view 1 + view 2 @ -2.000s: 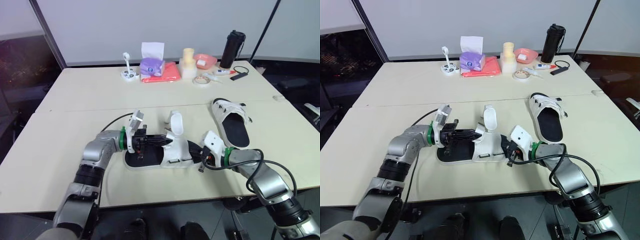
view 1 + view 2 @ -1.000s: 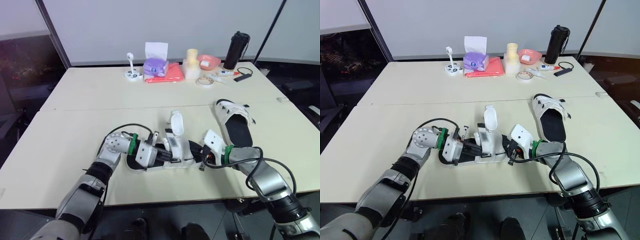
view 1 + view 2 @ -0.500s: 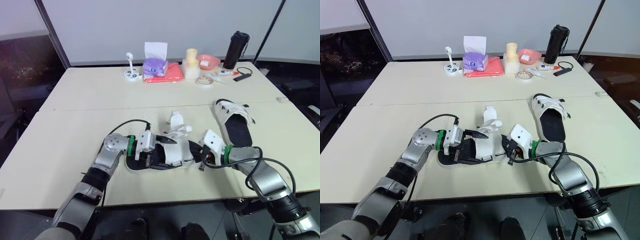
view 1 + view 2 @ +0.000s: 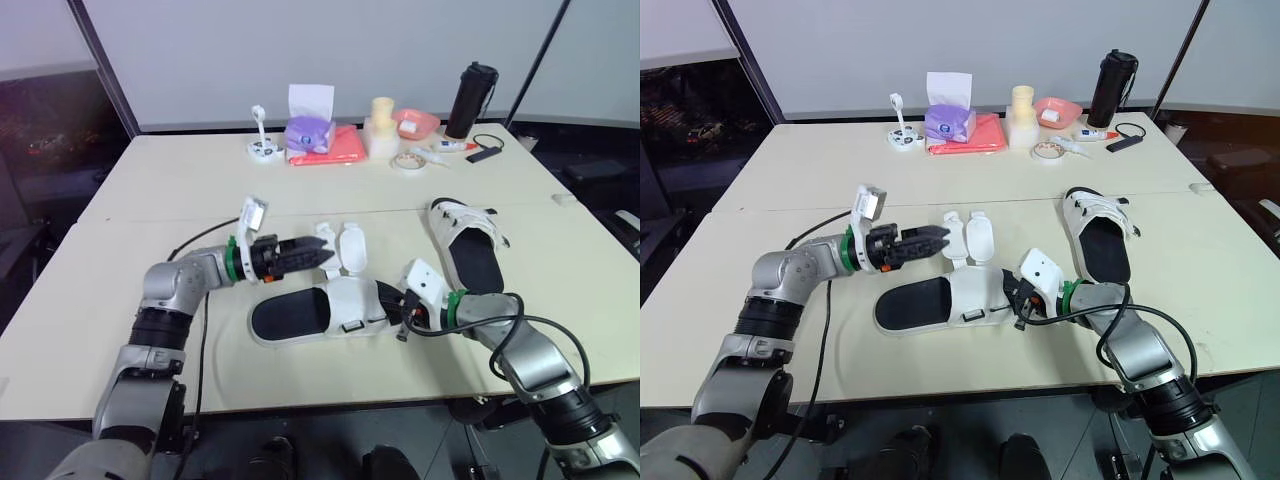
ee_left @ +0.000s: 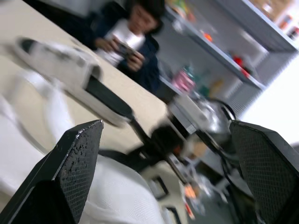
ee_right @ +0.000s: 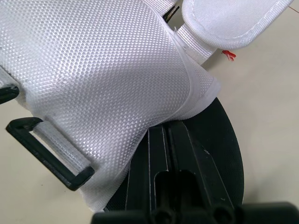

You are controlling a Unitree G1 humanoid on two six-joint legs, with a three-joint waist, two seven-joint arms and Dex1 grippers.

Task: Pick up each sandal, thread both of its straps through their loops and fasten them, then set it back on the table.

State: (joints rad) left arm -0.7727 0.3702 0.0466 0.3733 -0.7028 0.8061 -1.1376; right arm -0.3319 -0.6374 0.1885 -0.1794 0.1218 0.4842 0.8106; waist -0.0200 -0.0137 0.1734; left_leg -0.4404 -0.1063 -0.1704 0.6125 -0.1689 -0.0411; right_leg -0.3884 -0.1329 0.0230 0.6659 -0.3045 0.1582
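**Fig.: sandal-strapping, current moment.**

**Change vs. 0.5 s ago:** L arm is drawn back off the shoe. The left gripper (image 4: pixel 328 256) now hangs over the table (image 4: pixel 150 200) at approx. 11 o'clock of the near sandal (image 4: pixel 300 313), no longer above its sole. The strap that was curled over that gripper is let go. Both straps (image 4: pixel 351 247) now stand opened out along the sandal's 12 o'clock edge, unthreaded, and the heel half of the black insole is uncovered. No change to the right gripper (image 4: pixel 402 318) or the second sandal (image 4: pixel 468 248).

**L jaws:** spread wide, fingers (image 5: pixel 70 177) far apart in the wrist view, nothing pinched btw. them. Blurred white fabric lies low in the gap. The strap ends sit just beyond the fingertips at 3 o'clock; touching or not, cannot tell.

**R jaws:** drawn almost together, fingers (image 6: pixel 187 184) laid on the black sole at the sandal's toe end. Whether they pinch the sole cannot be told. The white mesh upper w/ an empty black loop (image 6: pixel 44 158) lies just ahead of them.

**Position:** near sandal flat on the table, heel to 9 o'clock, toe to 3. Second sandal lies flat at its 2 o'clock, well apart.
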